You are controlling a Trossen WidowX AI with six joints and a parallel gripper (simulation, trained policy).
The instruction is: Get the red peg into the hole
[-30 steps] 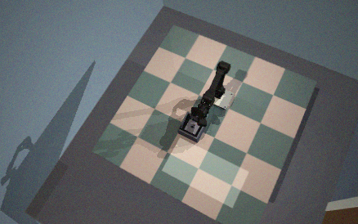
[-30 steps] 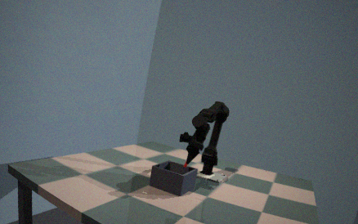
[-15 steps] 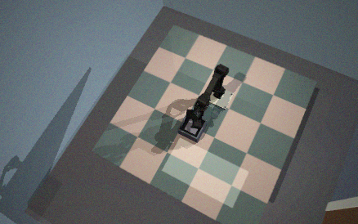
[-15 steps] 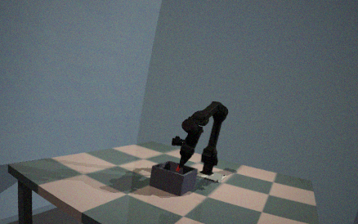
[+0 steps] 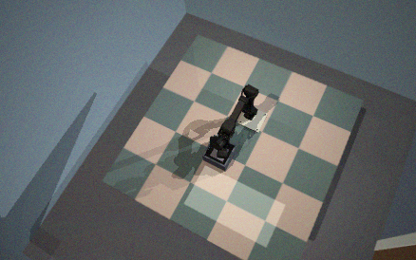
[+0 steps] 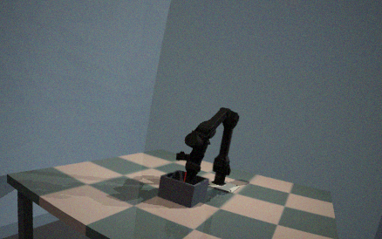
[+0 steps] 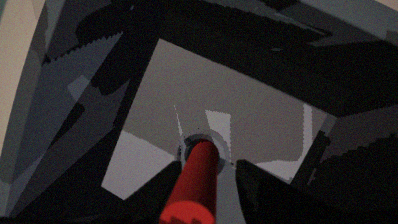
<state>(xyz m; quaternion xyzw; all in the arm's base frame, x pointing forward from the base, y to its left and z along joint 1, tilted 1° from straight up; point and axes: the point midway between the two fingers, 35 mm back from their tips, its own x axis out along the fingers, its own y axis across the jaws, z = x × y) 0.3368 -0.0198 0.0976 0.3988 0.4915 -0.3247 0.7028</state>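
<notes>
The red peg (image 7: 195,185) (image 6: 185,176) stands in the box with its lower end at the ringed hole. Its upper end leans toward the wrist camera. How deep it sits cannot be told. The pale plate (image 7: 155,85) lies at the bottom of the dark grey box (image 6: 176,191) (image 5: 216,164) (image 7: 27,107). My gripper (image 7: 209,169) reaches down into the box, its fingers apart on both sides of the peg. A gap shows between the peg and the right finger, so it is open. In the top and exterior views the box walls and the arm hide the fingertips.
The box walls stand close around the fingers. The arm (image 5: 234,119) (image 6: 212,124) reaches over from its base beside a small white sheet (image 5: 255,122) (image 6: 229,188). The box stands on a checkered table top (image 5: 272,157) (image 6: 249,214).
</notes>
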